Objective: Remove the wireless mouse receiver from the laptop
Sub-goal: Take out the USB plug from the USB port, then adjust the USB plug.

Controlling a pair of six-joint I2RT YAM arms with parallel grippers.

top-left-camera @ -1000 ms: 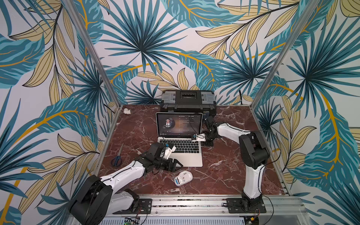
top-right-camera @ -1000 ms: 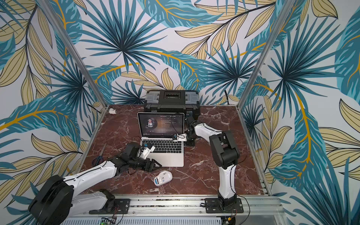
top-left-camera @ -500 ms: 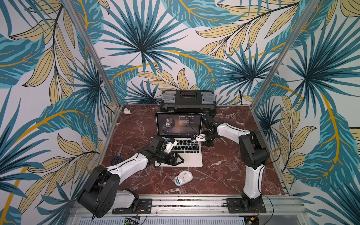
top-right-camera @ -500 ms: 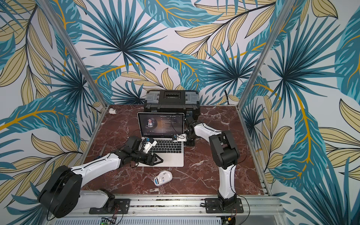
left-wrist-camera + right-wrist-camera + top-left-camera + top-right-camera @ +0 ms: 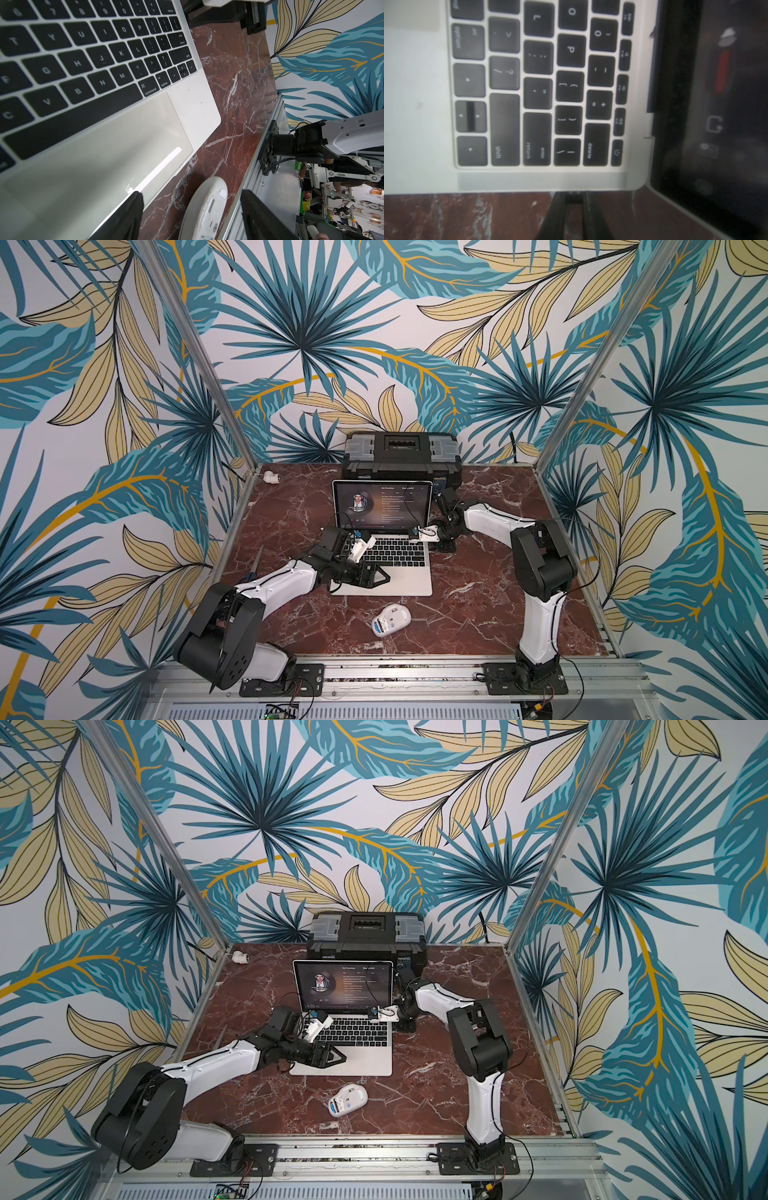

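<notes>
the small dark receiver (image 5: pixel 572 200) sits at the right edge of the laptop (image 5: pixel 409 587), pinched in the closed right gripper (image 5: pixel 572 195). the left gripper (image 5: pixel 381 577) hangs wide open over the laptop's front left part. the wireless mouse (image 5: pixel 391 620) lies belly-up on the table (image 5: pixel 478 614) just in front.

black toolbox (image 5: pixel 401 456), white fitting (image 5: pixel 271 477), marble tabletop (image 5: pixel 498 605)

The left gripper (image 5: pixel 192 195) holds its black fingers (image 5: pixel 133 214) wide apart beside a slim silver laptop (image 5: pixel 187 104); a white oval mouse (image 5: pixel 205 207) lies underside up near the red-brown marble worktop (image 5: pixel 234 83)'s front edge.
</notes>
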